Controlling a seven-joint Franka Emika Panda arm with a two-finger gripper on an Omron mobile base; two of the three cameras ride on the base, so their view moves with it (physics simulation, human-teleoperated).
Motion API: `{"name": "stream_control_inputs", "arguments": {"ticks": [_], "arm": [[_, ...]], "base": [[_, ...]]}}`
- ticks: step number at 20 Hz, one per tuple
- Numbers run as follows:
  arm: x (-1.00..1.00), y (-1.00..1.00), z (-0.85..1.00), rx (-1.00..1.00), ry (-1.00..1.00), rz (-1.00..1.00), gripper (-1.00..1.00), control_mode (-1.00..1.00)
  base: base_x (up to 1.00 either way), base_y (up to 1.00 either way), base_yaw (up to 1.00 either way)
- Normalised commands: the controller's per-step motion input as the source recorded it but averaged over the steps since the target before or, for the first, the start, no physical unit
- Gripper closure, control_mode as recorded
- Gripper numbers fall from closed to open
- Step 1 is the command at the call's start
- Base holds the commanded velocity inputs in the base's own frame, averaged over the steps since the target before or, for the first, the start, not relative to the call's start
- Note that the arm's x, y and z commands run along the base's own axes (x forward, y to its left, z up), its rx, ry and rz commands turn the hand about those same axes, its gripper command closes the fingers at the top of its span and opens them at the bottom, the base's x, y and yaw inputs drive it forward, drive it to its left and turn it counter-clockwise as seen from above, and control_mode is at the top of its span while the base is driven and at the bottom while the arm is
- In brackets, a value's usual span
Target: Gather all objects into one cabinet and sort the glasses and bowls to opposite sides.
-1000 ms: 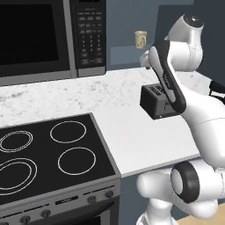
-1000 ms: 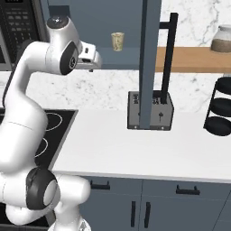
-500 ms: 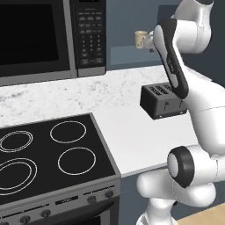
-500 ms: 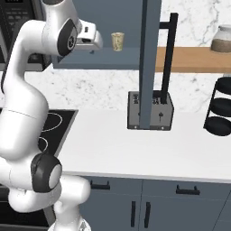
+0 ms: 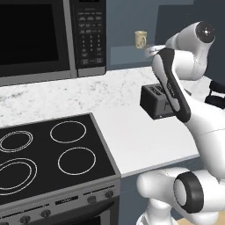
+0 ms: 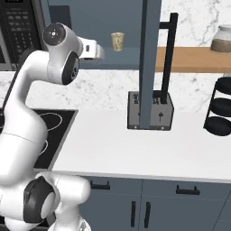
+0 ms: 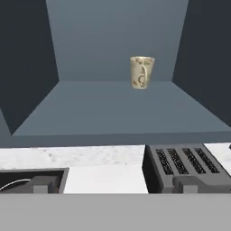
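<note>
Mug [image 7: 141,72] stands upright toward the back right of the open cabinet [image 7: 113,106] floor, where it stood earlier too; no red cup or bowl is in view. The tool [image 6: 97,50] hangs before the cabinet above the worktop [image 6: 135,144], apparently empty, though its opening I cannot tell.

**No legible text in the scene**

The microwave's control panel [image 5: 89,35] carries rows of small pale markings on its buttons, but they are too blurred to make out as words or numbers. The beige-grey mug [image 7: 141,72] bears a dark curling mark on its side, which reads as a pattern rather than lettering. The toaster [image 6: 151,110] shows small pale dots on its front, not readable.
</note>
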Motion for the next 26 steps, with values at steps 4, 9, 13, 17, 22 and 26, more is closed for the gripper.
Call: {"name": "stream_control_inputs", "arguments": {"ticks": [4,9,13,17,22,26], "arm": [[0.69,-0.23,0.16,0.06,0.12,0.0,-1.0,-1.0],[0.68,-0.29,0.55,0.07,0.25,0.0,-1.0,-1.0],[0.12,0.0,0.05,0.0,0.06,0.0,-1.0,-1.0],[0.41,-0.16,-0.33,0.0,-0.2,0.03,-1.0,-1.0],[0.2,-0.12,-0.29,-0.01,-0.2,0.03,-1.0,-1.0],[0.13,0.0,0.0,0.0,0.0,0.0,-1.0,-1.0]], "base": [[0.0,0.0,0.0],[0.0,0.0,0.0],[0.0,0.0,0.0],[0.0,0.0,0.0],[0.0,0.0,0.0],[0.0,0.0,0.0]]}}
